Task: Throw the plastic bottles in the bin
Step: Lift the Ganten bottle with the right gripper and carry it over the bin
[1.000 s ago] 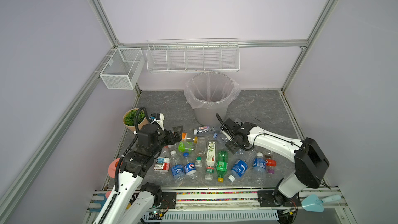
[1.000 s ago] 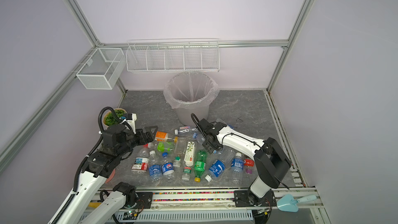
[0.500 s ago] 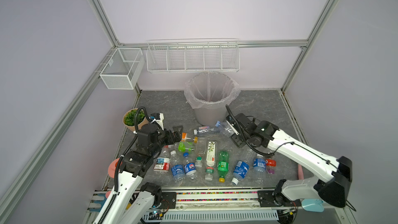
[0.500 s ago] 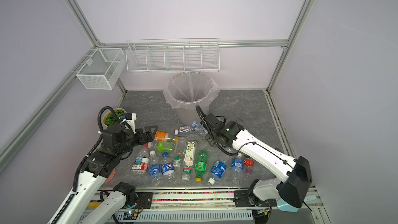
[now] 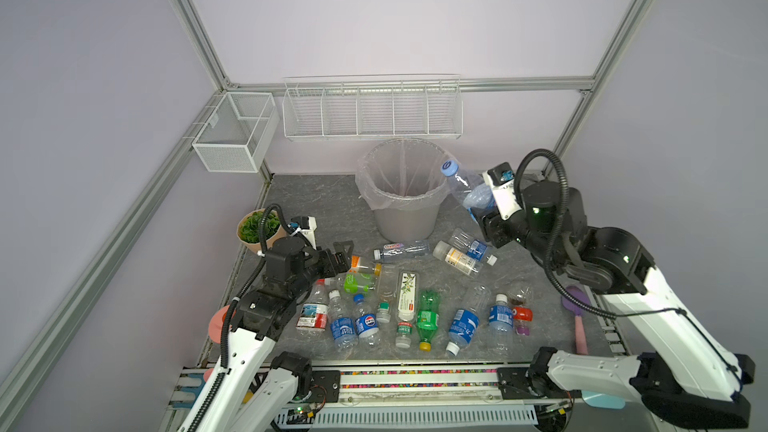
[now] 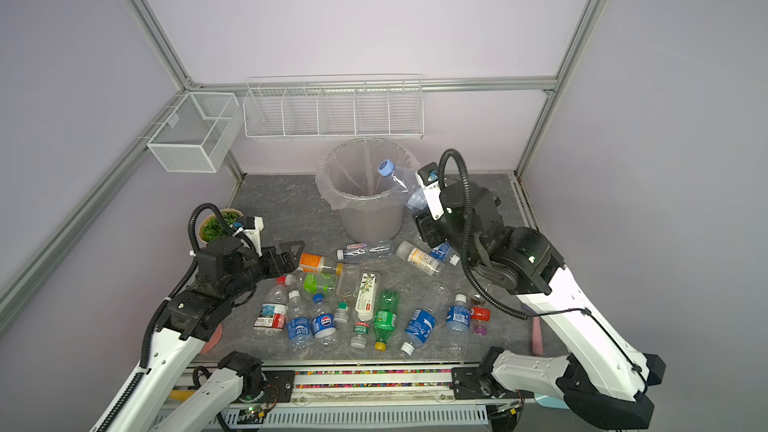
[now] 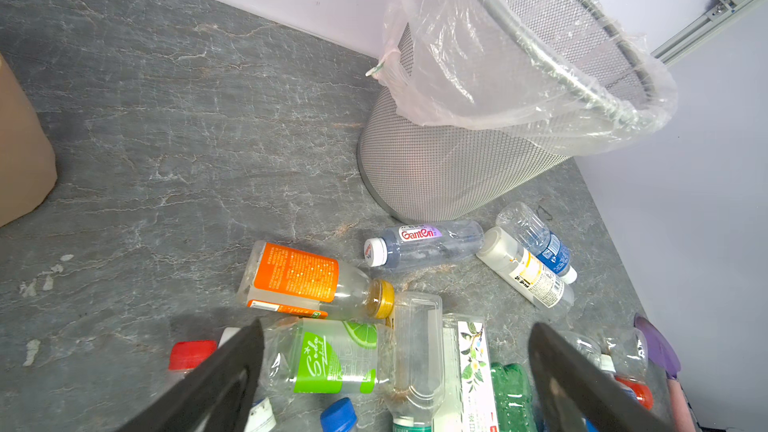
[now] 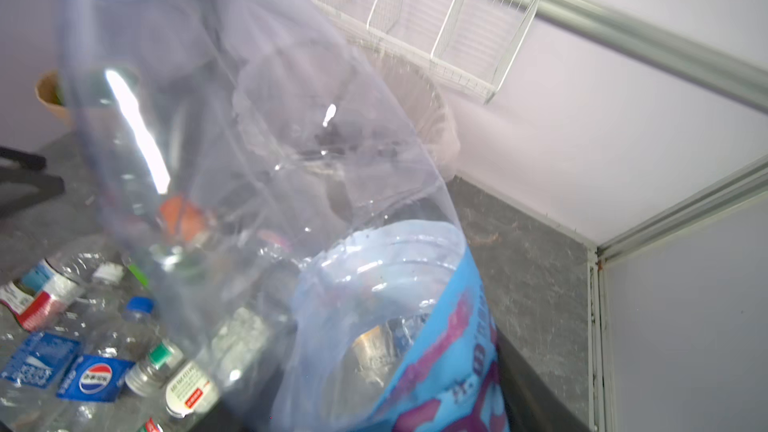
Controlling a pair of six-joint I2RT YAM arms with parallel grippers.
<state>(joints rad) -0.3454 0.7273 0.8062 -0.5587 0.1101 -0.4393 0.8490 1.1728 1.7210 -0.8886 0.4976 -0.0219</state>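
Observation:
My right gripper [image 5: 482, 206] [image 6: 419, 206] [image 8: 395, 388] is shut on a clear plastic bottle [image 5: 467, 187] [image 6: 401, 184] [image 8: 257, 184] with a blue cap and a light blue label. It holds the bottle tilted in the air, cap end at the right rim of the bin [image 5: 405, 218] [image 6: 370, 222] [image 7: 449, 168]. The bin is grey and lined with a clear bag. Several plastic bottles [image 5: 401, 249] lie on the grey table in front of it. My left gripper [image 5: 340, 257] [image 7: 395, 367] is open well above them, a green-labelled bottle [image 7: 328, 359] on the table below, an orange-labelled one [image 7: 299, 276] just beyond.
A tan pot with a green plant [image 5: 255, 228] stands at the left behind my left arm. White wire baskets [image 5: 372, 112] [image 5: 232, 132] hang on the walls above the bin. A purple and pink spoon [image 5: 575, 309] lies at the right edge, under my right arm.
My right arm has lifted the blue-capped bottle from among the bottles up and back to the bin's right rim. The left arm has stayed almost where it was, still open.

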